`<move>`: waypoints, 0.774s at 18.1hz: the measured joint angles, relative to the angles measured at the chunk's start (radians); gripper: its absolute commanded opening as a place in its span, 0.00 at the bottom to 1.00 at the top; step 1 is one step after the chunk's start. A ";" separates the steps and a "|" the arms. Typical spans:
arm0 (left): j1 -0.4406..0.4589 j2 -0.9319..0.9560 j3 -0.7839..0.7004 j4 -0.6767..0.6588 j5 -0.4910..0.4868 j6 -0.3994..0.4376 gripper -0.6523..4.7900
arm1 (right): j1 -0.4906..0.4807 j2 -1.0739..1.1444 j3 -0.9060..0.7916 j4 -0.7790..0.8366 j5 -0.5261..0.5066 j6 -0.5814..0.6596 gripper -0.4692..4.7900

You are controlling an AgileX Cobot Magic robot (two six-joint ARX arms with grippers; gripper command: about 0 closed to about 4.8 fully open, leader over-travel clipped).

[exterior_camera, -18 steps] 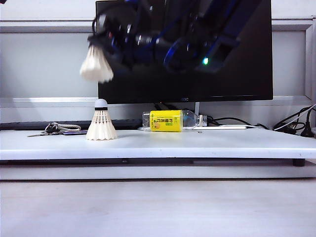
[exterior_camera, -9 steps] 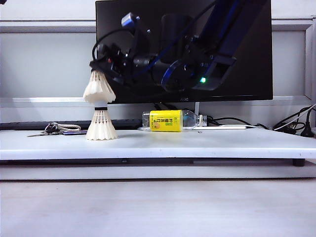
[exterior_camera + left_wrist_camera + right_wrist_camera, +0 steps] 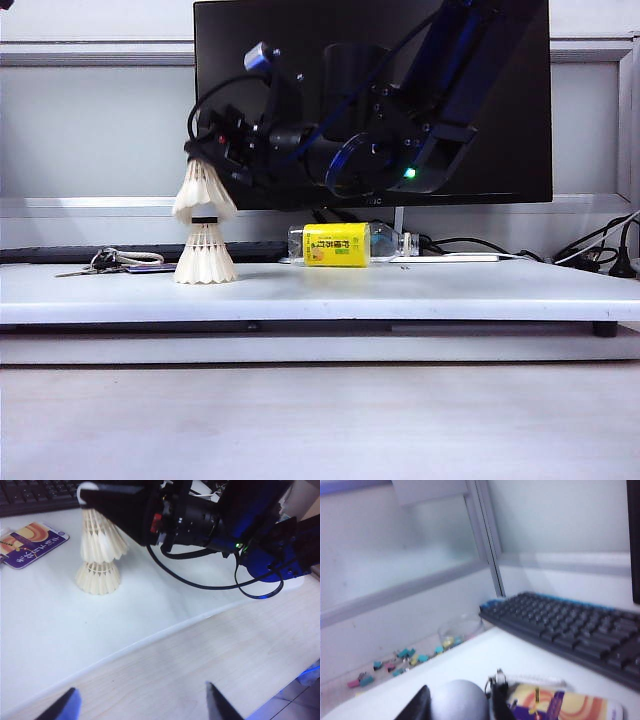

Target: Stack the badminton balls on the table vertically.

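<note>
we see the right gripper clamped on the cork of the upper shuttlecock, its skirt coming down over the lower shuttlecock on the white surface; only further lowering and release remain; the left gripper hangs wide and empty.

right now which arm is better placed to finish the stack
Right. The right gripper already holds the upper shuttlecock by its cork, over the lower shuttlecock on the table. The left gripper hangs open above the wood surface, off to the side.
</note>
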 measured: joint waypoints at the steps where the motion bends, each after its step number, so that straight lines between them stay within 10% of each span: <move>1: 0.000 0.000 0.000 0.000 0.000 0.000 0.74 | 0.000 0.000 0.000 -0.010 0.000 0.000 0.35; 14: 0.000 -0.001 0.000 0.000 0.000 0.016 0.74 | 0.000 0.000 0.000 -0.055 -0.004 -0.011 0.39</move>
